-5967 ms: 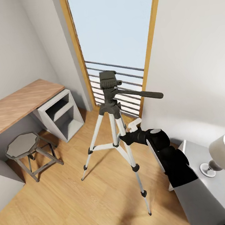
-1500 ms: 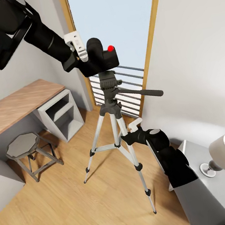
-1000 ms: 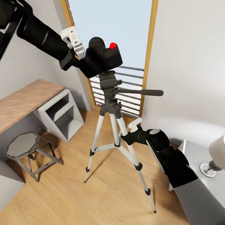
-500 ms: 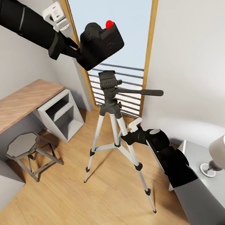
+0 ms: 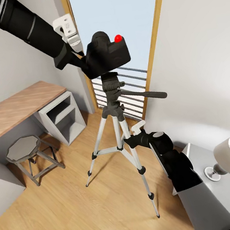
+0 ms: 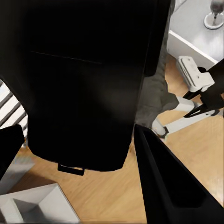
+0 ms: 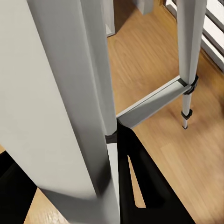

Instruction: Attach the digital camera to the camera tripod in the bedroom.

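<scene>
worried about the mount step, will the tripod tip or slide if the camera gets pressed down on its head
Likely top-heavy: the camera tripod stands tall on thin legs with small feet on smooth wood floor, so it may skid. The right gripper clasps one leg, which should steady it as the digital camera comes down.

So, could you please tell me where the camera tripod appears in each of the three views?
Head view: camera tripod stands centre, before the window.
Left wrist view: a silver leg and dark head part beside the digital camera.
Right wrist view: silver legs close up, one between the right gripper fingers.
Shared landmark: wood floor.
</scene>
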Robot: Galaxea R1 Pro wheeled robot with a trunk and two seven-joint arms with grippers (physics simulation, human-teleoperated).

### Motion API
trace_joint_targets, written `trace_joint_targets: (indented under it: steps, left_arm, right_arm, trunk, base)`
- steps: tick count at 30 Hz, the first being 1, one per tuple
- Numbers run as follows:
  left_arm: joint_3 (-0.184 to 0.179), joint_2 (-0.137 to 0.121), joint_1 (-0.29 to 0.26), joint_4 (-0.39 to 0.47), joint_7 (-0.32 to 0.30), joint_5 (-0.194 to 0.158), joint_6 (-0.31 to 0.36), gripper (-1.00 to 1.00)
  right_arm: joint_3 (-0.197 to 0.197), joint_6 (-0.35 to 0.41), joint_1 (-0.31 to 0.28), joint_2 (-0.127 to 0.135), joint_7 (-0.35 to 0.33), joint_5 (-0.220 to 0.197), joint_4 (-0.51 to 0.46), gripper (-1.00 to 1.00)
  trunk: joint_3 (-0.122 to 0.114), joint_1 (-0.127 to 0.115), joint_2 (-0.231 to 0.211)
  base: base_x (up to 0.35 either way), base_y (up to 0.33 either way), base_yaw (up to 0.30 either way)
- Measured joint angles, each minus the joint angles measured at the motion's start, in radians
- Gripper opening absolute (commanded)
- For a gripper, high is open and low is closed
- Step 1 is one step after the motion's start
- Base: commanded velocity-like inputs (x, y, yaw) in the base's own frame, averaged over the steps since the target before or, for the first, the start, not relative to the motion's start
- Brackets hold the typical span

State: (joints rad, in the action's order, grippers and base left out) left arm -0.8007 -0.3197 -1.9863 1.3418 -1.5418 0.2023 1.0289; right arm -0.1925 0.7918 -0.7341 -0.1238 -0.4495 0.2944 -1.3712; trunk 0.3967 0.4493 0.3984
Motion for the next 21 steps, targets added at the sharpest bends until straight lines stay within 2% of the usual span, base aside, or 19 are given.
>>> trace_joint_targets:
  steps: [2,5,21]
  left_arm:
    - [0.001,0.0,0.0,0.02,0.001,0.032,0.0,-1.0]
    - [0.002,0.0,0.0,0.027,0.002,0.043,0.001,-1.0]
    - [0.0,-0.002,0.0,0.029,0.002,0.042,0.002,-1.0]
  right_arm:
    - [0.0,0.0,0.0,0.0,0.0,0.0,0.0,-1.0]
    - [0.0,0.0,0.0,0.0,0.0,0.0,0.0,-1.0]
    - [0.0,-0.001,0.0,0.0,0.0,0.0,0.0,-1.0]
  trunk:
    - [0.0,0.0,0.0]
    - [0.0,0.0,0.0]
    - [0.0,0.0,0.0]
  base:
    - [0.0,0.0,0.0]
    - [0.0,0.0,0.0]
    - [0.0,0.0,0.0]
